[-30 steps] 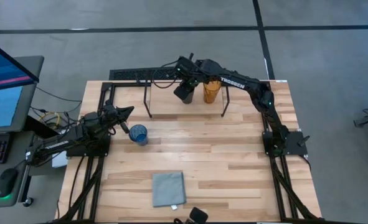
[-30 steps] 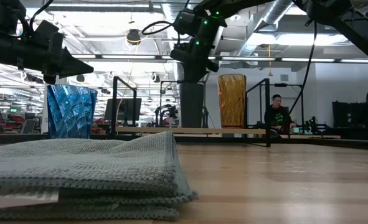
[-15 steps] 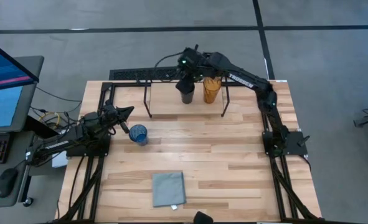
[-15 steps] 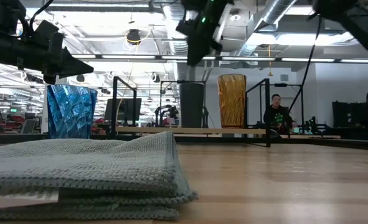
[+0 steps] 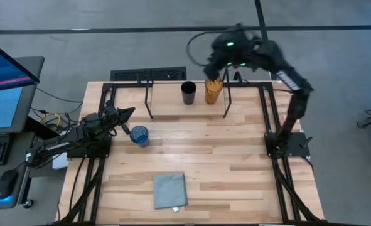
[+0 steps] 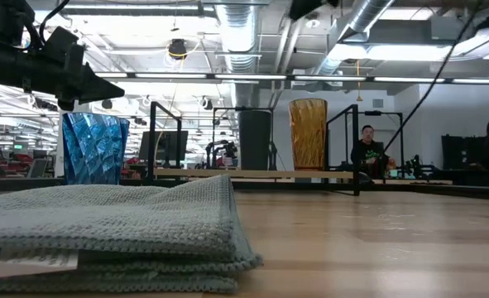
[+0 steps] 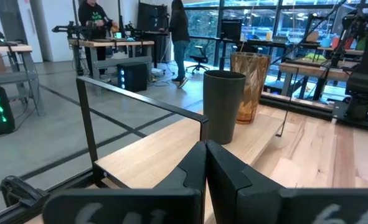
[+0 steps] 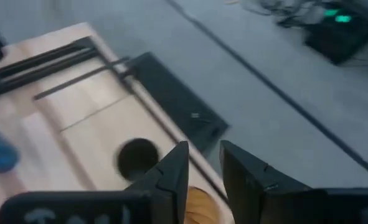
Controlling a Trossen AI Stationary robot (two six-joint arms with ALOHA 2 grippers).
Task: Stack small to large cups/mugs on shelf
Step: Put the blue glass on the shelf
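Observation:
The black cup (image 5: 188, 92) and the taller amber cup (image 5: 213, 91) stand upright side by side on the wooden shelf (image 5: 166, 102) at the table's far side. Both also show in the low view: the black cup (image 6: 255, 141) and the amber cup (image 6: 309, 134). The blue cup (image 5: 139, 135) stands on the table at the left. My right gripper (image 5: 221, 61) hangs high above the shelf, open and empty; its wrist view looks down on the black cup (image 8: 137, 158). My left gripper (image 5: 127, 114) is shut and empty, just left of the blue cup.
A folded grey-blue cloth (image 5: 170, 190) lies near the table's front edge. The shelf's thin black legs (image 5: 226, 107) stand on the table. A black frame (image 5: 107, 94) runs along the table's far left. People and desks show in the room beyond the table.
My right gripper has left the black cup and risen high above the shelf, going toward the table's far right. The black cup has stayed upright on the shelf beside the amber cup.

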